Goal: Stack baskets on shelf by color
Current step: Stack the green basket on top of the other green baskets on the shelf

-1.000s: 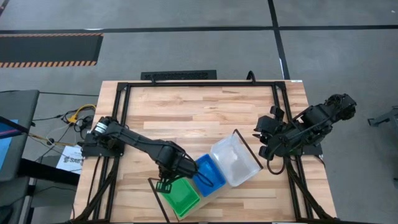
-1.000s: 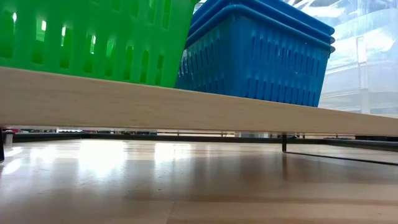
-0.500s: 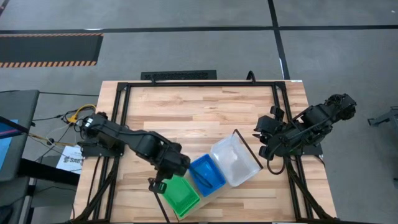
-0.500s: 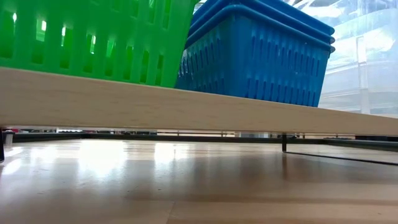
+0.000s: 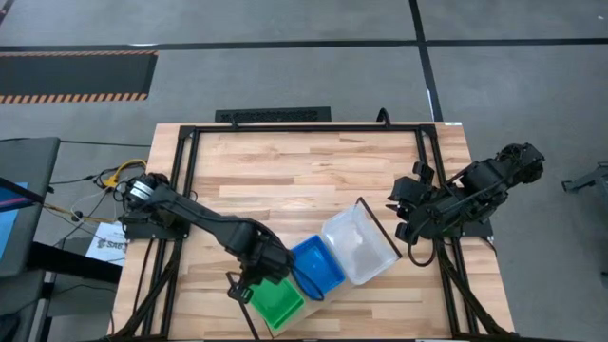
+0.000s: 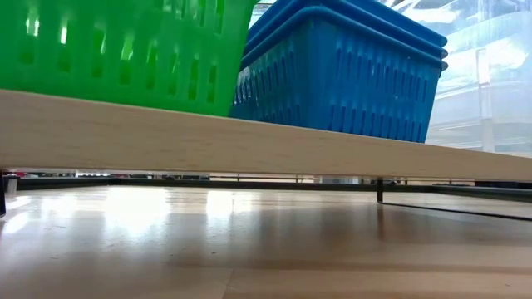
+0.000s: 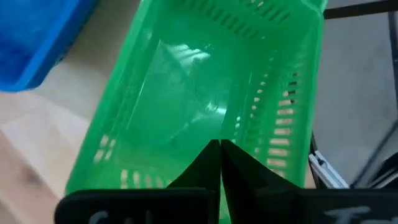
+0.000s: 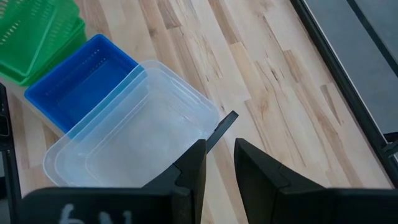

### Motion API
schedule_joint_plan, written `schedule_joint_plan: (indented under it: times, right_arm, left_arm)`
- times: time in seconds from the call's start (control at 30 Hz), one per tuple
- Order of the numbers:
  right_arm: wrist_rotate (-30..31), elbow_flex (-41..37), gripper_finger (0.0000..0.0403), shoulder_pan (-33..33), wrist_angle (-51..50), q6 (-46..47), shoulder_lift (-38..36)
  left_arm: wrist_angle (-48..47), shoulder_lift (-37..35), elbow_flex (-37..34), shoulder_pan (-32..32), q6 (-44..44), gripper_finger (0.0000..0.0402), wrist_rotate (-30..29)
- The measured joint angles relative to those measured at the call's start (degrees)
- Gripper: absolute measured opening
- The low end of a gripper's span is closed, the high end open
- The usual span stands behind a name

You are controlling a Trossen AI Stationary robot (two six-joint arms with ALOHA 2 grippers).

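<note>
Three little piles of baskets sit in a row on the shelf, one pile for each color.

The shelf (image 5: 375, 275) is a long, pale wood plank near the front edge of the table (image 5: 285, 171). On it sit the green baskets (image 5: 277, 300), then the blue baskets (image 5: 317, 266), then the clear baskets (image 5: 359, 243), side by side. The left gripper (image 5: 249, 285) hangs right over the green pile with its jaws shut tight and nothing between them. The right gripper (image 5: 407, 218) waits near the clear pile, jaws a little apart and empty. The baskets are thin, shiny plastic boxes, the green and blue ones with slots in the walls. They are probably light, a bit bendy and slippery. The rim or a short wall looks like the best place to pinch one. Pushed from the side, they would likely slide on the smooth wood.
</note>
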Motion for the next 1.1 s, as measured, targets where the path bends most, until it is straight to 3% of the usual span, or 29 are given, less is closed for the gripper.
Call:
schedule_joint_plan:
  times: [0.13, 0.27, 0.37, 0.47, 0.57, 0.63, 0.77, 0.97, 1.1]
  right_arm:
    - [0.0, 0.0, 0.0106, 0.0, 0.0, 0.0, 0.0]
    - [0.0, 0.0, 0.0106, 0.0, 0.0, 0.0, 0.0]
    - [-0.1, 0.0, 0.0106, 0.0, 0.0, 0.0, 0.0]
    - [0.0, 0.0, 0.0106, 0.0, 0.0, 0.0, 0.0]
    - [0.0, 0.0, 0.0106, 0.0, 0.0, 0.0, 0.0]
    - [0.0, 0.0, 0.0106, 0.0, 0.0, 0.0, 0.0]
    - [0.0, 0.0, 0.0106, 0.0, 0.1, 0.0, 0.0]
    - [0.1, 0.0, 0.0106, 0.0, -0.2, -0.1, 0.0]
    - [0.1, 0.0, 0.0106, 0.0, -0.4, -0.2, 0.0]
  left_arm:
    - [1.7, 0.0, -0.8, 0.4, -0.8, 0.0, 2.4]
    - [1.2, -0.3, 4.4, 1.1, -3.7, 0.0, 3.6]
    - [-2.0, -1.0, 10.3, 1.4, -7.8, 0.0, -2.9]
    - [-9.4, -1.2, 15.0, 1.8, -20.0, 0.0, -13.6]
    - [-20.1, -1.2, 17.7, 2.0, -30.5, 0.0005, -19.0]
    - [-18.5, -2.1, 16.2, 2.0, -40.2, 0.0014, -21.7]
    - [-16.3, -3.8, 12.8, 1.4, -50.5, 0.0028, -17.9]
    - [-17.9, -3.0, 5.7, -0.1, -55.2, 0.0026, -10.8]
    - [-11.9, -3.0, 0.8, -1.0, -56.3, 0.002, -6.4]
